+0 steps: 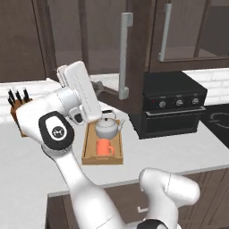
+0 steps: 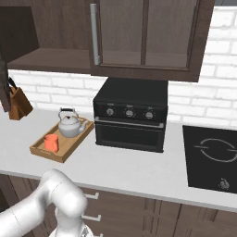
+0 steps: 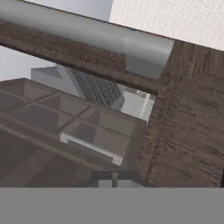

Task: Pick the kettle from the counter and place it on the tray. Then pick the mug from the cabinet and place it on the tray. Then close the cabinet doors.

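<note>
Your gripper point(image 3: 114, 183) looks nearly shut, empty; the stiff hinged cabinet door point(image 3: 183, 127) sits just ahead, its bar handle point(image 3: 87, 37) above

A white brick wall point(image 2: 217, 99) stands behind the light grey surface point(image 2: 139, 169), which carries a black oven box point(image 2: 131, 115), a wooden knife block point(image 2: 18, 102) at the far left and a black cooktop point(image 2: 210, 157) at the right.
</note>
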Tool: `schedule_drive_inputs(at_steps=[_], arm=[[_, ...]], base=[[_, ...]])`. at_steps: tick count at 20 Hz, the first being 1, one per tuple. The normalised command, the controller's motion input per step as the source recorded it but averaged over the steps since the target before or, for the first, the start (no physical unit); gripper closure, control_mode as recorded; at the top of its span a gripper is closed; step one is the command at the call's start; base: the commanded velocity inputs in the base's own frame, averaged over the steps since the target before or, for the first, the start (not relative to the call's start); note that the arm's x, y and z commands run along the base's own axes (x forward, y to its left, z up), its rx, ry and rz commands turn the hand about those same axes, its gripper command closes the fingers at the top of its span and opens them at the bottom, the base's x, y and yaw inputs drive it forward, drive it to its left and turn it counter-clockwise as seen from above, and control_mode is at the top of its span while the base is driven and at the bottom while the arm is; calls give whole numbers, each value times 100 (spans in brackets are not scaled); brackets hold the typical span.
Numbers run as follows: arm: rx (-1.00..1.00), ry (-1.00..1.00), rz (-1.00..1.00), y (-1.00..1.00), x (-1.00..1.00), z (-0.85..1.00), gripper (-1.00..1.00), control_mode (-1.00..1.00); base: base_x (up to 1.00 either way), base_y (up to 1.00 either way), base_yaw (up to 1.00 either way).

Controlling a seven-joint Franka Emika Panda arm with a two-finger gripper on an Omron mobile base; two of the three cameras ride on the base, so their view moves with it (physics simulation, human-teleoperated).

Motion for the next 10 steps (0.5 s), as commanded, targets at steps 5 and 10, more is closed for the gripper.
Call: schedule_drive_inputs(at_steps=[5,10], arm=[[3,6,29,-50,100,-11,100,-100],[3,7,36,-33,100,-13,100,-100]], base=[[0,0,0],[0,0,0]])
